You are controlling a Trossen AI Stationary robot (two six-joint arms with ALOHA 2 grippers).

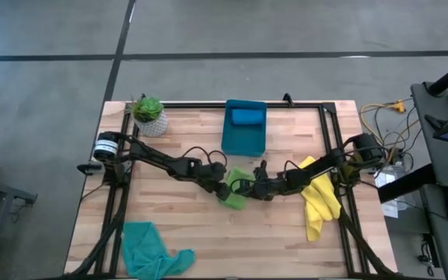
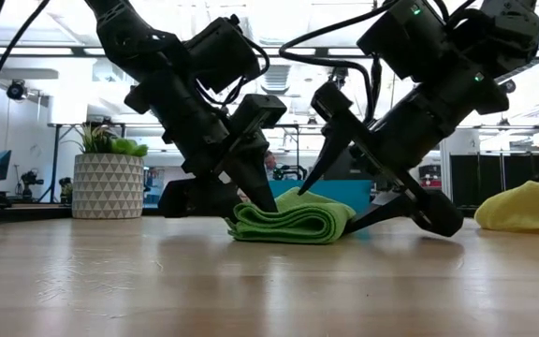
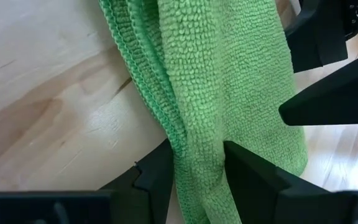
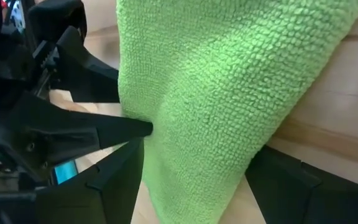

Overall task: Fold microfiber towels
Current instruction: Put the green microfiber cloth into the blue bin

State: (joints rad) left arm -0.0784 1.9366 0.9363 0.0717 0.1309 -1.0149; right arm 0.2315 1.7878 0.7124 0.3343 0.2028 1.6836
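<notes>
On the wooden bench [image 1: 177,225], going from left to right in the high view, a teal towel [image 1: 148,249] lies crumpled at the near left corner, and a small potted plant [image 1: 149,115] stands at the far left corner. The left arm reaches in toward the middle, where its left end effector [image 3: 197,177] is pressed in on one edge of the lime green towel [image 2: 293,220], the folded layers pinched between its two dark fingers [image 3: 157,180] in the left wrist view. That towel lies folded in a thick stack at the bench's centre, resting on the wood. Behind it, at the far edge, a teal-blue bin [image 1: 244,134] holds a folded blue towel [image 1: 247,117]. The right end effector [image 4: 194,180] meets the green towel from the opposite side with its fingers spread wide on either side of the cloth, one tip down at the bench surface in the low view. Farther right, a yellow towel [image 1: 319,201] lies loosely heaped beside the right arm.
</notes>
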